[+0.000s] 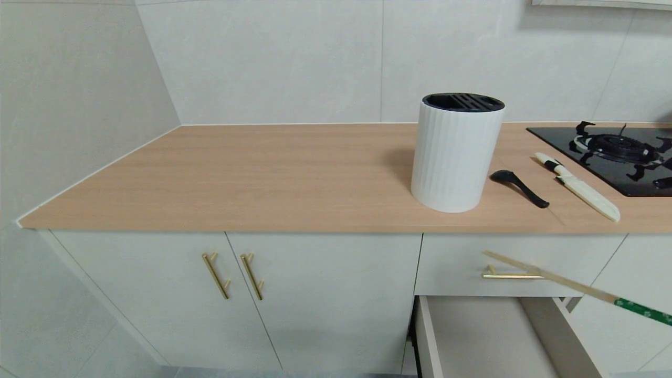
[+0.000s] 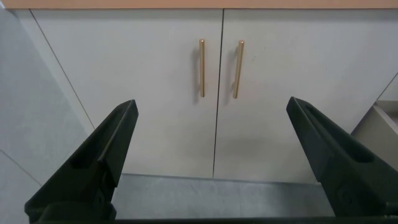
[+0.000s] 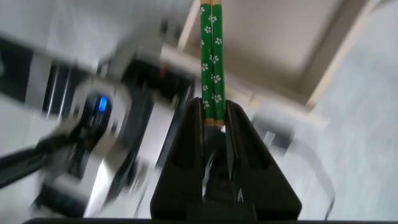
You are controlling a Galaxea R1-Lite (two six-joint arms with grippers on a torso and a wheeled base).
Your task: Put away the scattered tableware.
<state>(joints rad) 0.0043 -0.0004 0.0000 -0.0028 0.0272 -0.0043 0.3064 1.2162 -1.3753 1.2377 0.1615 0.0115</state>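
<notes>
Right gripper [image 3: 214, 109] is clenched on the green-ended chopsticks [image 3: 211, 56], which slant above the open drawer [image 1: 472, 336], while the left gripper [image 2: 211, 106] hangs spread wide facing the cabinet doors [image 2: 149, 112]; black spoon [image 1: 520, 189] and knife [image 1: 577, 187] lie on the counter [image 1: 262, 173] beside the white holder [image 1: 455, 152].

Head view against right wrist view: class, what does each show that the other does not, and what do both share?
Head view, not the wrist view: the white holder, black ladle and knife on the wooden counter, beside the stove, with cabinet doors below. Right wrist view, not the head view: the right hand, shut on the chopsticks by their green patterned ends. Both: the chopsticks and the open drawer.
</notes>
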